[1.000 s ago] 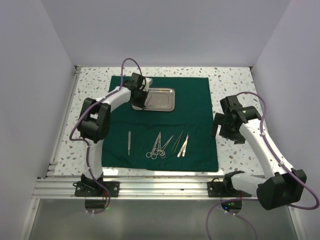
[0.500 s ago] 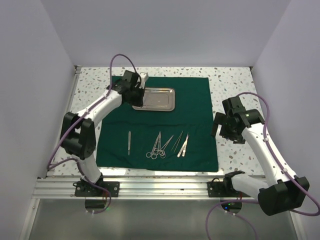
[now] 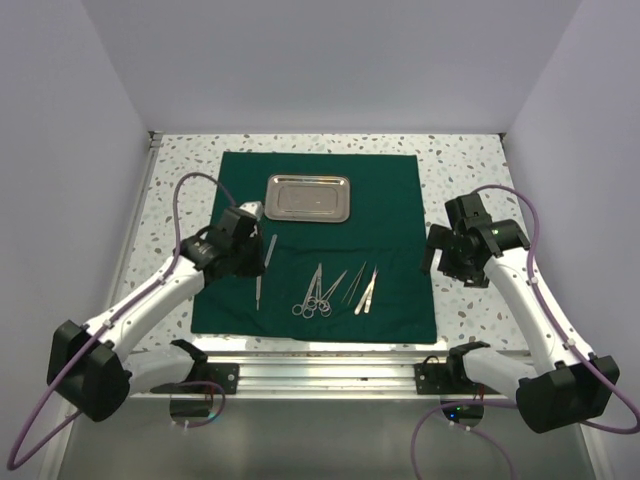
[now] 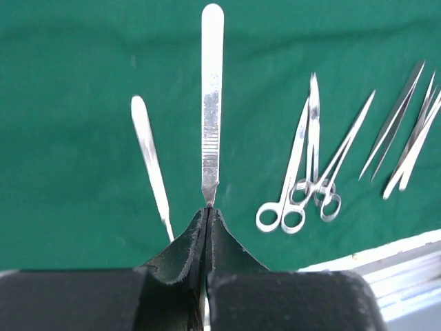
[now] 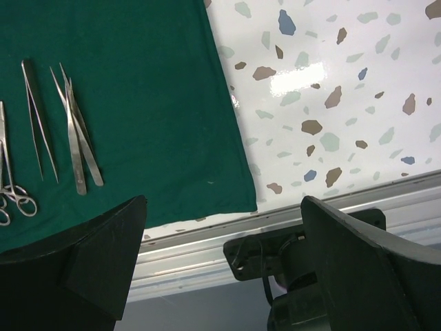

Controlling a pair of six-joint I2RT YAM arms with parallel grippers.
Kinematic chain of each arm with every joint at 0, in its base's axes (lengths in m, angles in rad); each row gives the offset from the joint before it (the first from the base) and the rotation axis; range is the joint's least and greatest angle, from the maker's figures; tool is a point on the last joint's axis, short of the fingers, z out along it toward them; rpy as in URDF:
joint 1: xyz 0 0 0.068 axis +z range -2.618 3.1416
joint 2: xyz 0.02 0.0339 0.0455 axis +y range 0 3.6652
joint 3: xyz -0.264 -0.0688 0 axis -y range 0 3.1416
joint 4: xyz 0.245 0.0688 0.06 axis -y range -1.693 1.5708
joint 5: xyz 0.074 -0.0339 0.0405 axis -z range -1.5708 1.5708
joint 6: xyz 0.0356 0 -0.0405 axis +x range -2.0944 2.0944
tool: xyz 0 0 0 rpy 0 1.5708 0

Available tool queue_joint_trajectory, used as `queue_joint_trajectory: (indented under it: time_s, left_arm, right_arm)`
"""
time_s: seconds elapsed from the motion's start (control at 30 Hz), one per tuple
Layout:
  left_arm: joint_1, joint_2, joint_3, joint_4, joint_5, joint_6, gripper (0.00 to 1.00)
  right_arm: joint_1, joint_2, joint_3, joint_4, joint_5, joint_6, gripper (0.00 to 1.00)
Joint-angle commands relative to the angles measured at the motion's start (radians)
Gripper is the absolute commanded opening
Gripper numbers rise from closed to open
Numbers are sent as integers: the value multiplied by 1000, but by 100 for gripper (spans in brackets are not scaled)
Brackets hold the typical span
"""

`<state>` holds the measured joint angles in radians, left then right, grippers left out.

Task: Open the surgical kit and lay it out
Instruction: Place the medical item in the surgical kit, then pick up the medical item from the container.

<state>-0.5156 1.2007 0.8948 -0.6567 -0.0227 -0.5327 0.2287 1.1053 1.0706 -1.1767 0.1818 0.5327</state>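
Observation:
The dark green drape lies spread flat, with the steel tray on its far middle. My left gripper is shut on the end of a slim flat steel handle, which points away from it, a little above the drape's left part. A similar handle lies on the cloth beside it. Scissors and forceps and tweezers lie in a row near the front edge. My right gripper is open and empty by the drape's right edge.
The terrazzo tabletop surrounds the drape. An aluminium rail runs along the near edge, with the arm bases on it. White walls close in the left, right and back.
My left arm has swung from the tray's left end back toward the near left, carrying the steel handle. The right arm has barely moved.

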Motion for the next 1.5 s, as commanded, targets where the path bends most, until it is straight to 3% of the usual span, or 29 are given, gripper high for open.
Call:
queue_joint_trajectory:
  time_s: [0.0, 0.07, 0.13, 0.17, 0.3, 0.57, 0.77, 1.13, 1.47]
  left_arm:
    - [-15, -76, -89, -27, -22, -125, 0]
    - [-21, -85, -131, -40, 10, -141, 0]
    - [-27, -90, -143, -76, 6, -154, 17]
    - [-27, -90, -139, -92, -2, -156, 37]
    - [-27, -63, -67, -135, -65, -132, 61]
    - [-26, 276, 260, -55, -166, -12, 55]
    - [-20, 609, 515, 9, -183, 49, 59]
    - [12, 931, 913, 2, -186, 109, 57]
    - [42, 968, 868, 31, -161, 132, 53]
  right_arm:
    - [3, -15, -9, 23, -27, -17, 99]
    - [1, -12, -11, 26, -27, -17, 98]
    - [3, -15, -8, 26, -25, -19, 98]
    - [3, -15, -6, 26, -22, -19, 98]
    - [1, -21, -4, 25, -5, -20, 98]
    - [0, -1, -1, 26, 10, -14, 98]
    - [0, 25, 23, 12, 25, -1, 98]
    - [0, 39, 23, -20, 54, 21, 98]
    - [0, 68, 38, -18, 82, 24, 98]
